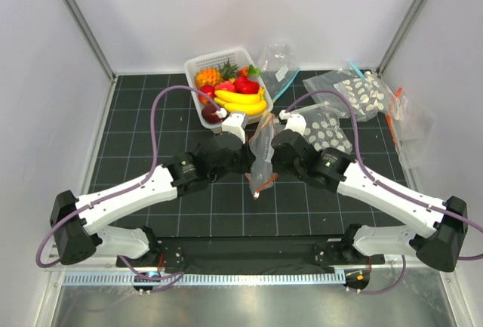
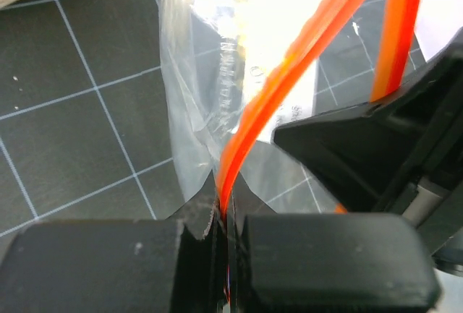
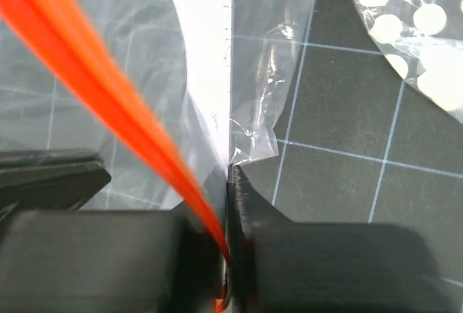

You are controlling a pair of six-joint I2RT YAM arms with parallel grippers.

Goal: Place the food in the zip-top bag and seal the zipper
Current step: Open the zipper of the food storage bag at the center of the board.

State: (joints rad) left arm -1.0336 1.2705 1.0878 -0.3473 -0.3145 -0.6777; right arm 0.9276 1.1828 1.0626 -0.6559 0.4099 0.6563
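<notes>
Closely, left gripper [image 2: 221, 215] and right gripper [image 3: 223, 204] pinching zipper [image 2: 289, 67], food [image 1: 241, 100] visible only overhead

Bright and even, lit from above; only faint, soft shadows toward the near edge of the table [image 1: 136, 123]. Top view crisp, with mild bowing toward the corners. Wrist views soft up close: zipper [image 3: 108, 103] smeared and blurred, white glare across the bag [image 2: 189, 103], grid lines beyond reasonably sharp.

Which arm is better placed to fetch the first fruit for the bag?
Left, probably. Both grippers pinch the zipper, but the left gripper sits beside the basket of food; the right gripper is farther and can hold the zip-top bag.
</notes>
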